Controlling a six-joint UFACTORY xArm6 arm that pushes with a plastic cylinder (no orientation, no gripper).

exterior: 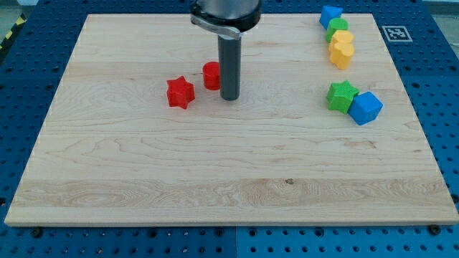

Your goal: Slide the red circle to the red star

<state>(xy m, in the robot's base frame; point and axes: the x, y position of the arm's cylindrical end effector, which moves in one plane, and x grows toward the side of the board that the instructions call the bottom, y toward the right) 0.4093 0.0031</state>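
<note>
The red star [180, 92] lies on the wooden board [215, 165], left of the middle. The red circle [211, 75] sits just to the star's upper right, a small gap apart from it. The dark rod comes down from the view's top; my tip [229, 97] rests on the board right against the red circle's right side, partly covering it.
At the view's upper right a blue block [330, 15], a green block [337, 29] and two yellow blocks [342, 50] stand in a column. Lower down, a green star [341, 96] touches a blue block [366, 107]. A tag marker [395, 33] sits off the board's top right corner.
</note>
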